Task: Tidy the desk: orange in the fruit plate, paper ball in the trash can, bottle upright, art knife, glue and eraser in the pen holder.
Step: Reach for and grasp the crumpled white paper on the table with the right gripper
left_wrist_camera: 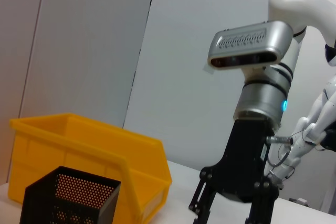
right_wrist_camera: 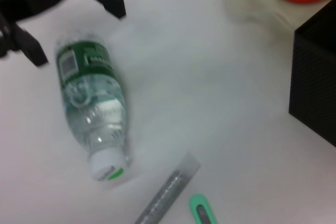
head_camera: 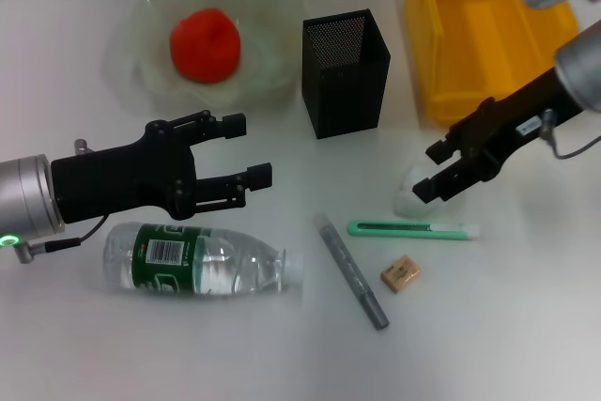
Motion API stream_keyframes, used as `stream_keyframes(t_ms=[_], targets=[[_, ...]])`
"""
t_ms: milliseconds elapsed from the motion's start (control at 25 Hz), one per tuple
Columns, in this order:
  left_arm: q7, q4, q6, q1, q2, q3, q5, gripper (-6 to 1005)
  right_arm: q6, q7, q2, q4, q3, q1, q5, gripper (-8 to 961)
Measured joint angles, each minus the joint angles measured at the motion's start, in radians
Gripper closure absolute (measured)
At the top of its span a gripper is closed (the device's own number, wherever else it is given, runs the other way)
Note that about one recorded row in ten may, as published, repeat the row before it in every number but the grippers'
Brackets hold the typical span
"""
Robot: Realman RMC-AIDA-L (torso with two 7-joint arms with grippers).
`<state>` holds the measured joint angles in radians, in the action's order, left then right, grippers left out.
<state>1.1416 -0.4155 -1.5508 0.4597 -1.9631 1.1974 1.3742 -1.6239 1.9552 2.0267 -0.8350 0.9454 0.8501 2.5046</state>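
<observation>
The orange lies in the fruit plate at the back left. The bottle lies on its side on the desk, cap toward the glue. My left gripper hovers open just behind the bottle, holding nothing. My right gripper is open right at the paper ball, one finger over it. The art knife and the eraser lie in front of the ball. The pen holder stands upright beside the trash can.
The trash can fills the back right corner, with the pen holder close on its left. Glue, art knife and eraser lie close together in the front middle. A grey wall rises behind the desk.
</observation>
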Motion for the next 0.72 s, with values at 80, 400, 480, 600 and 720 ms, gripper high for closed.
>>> stream_keyframes(t_ms=[80,400,480,600,720], targets=[[0.001,0.000,0.000,0.001,0.001,0.000,0.000,186,0.036,-0.002,0.011,-0.004,0.039,-0.005,0.001,257],[0.005,0.006,0.004,0.001,0.003,-0.001,0.000,186,0.147,-0.004,0.023,-0.008,0.140,-0.019,0.002,259],[0.009,0.003,0.006,0.001,0.003,-0.001,0.000,186,0.161,-0.004,0.023,-0.015,0.145,-0.021,0.003,259],[0.013,0.001,0.006,0.001,0.004,-0.001,0.000,186,0.164,-0.005,0.024,-0.032,0.147,-0.024,0.003,260],[0.014,0.001,0.008,0.003,0.005,-0.001,0.000,187,0.163,-0.006,0.024,-0.052,0.148,-0.030,0.007,260]])
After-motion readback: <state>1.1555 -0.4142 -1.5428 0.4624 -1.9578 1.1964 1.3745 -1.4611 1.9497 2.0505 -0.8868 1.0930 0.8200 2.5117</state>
